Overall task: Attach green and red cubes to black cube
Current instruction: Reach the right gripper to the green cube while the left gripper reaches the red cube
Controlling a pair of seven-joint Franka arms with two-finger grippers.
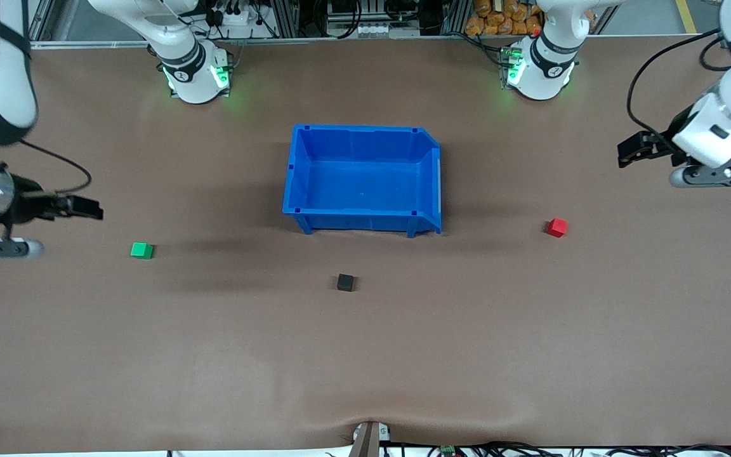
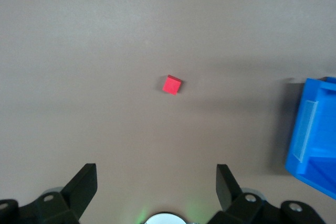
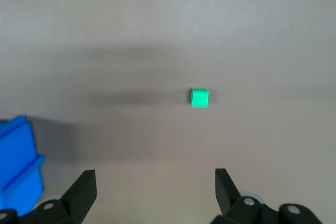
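The black cube (image 1: 345, 282) lies on the brown table, nearer to the front camera than the blue bin. The green cube (image 1: 141, 250) lies toward the right arm's end and also shows in the right wrist view (image 3: 199, 98). The red cube (image 1: 556, 227) lies toward the left arm's end and also shows in the left wrist view (image 2: 172, 84). My right gripper (image 1: 80, 207) (image 3: 155, 174) is open and empty, high over the table beside the green cube. My left gripper (image 1: 635, 149) (image 2: 155, 174) is open and empty, high over the table beside the red cube.
An empty blue bin (image 1: 365, 136) stands mid-table between the two arm bases; it also shows in the left wrist view (image 2: 315, 129) and in the right wrist view (image 3: 18, 166). The three cubes lie well apart on the brown table.
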